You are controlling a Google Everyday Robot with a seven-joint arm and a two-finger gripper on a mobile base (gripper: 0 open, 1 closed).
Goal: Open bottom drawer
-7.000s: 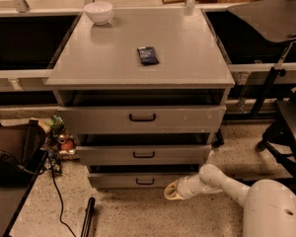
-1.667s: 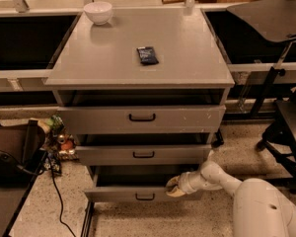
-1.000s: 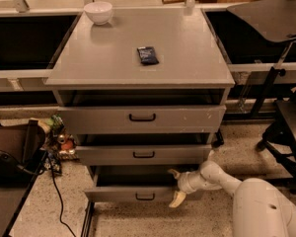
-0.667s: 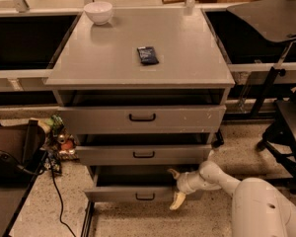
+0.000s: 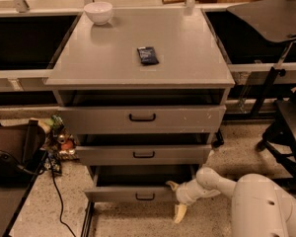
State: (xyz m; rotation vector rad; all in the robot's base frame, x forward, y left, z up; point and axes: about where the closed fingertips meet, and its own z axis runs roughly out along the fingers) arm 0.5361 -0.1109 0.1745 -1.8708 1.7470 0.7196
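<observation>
The bottom drawer (image 5: 113,194) was seen as matt grey painted metal, its loop handle (image 5: 145,197) as black. The cabinet top (image 5: 138,33) was smooth, matt grey. The bowl (image 5: 98,11) was noted as glossy white, the packet (image 5: 148,55) as dark and faintly shiny. The floor (image 5: 232,152) was speckled, stone-like. The gripper (image 5: 176,199), lower centre-right of the frame, was shown with cream fingers spread, on a smooth white plastic arm (image 5: 266,206).

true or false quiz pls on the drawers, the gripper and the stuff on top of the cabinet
The bottom drawer stands partly pulled out. True.
The gripper is clamped on the top drawer's handle. False: it is by the bottom drawer's right end, fingers spread, holding nothing.
A white bowl sits near the cabinet top's back left corner. True.
The dark packet lies inside the bowl. False: it lies on the cabinet top, apart from the bowl.
</observation>
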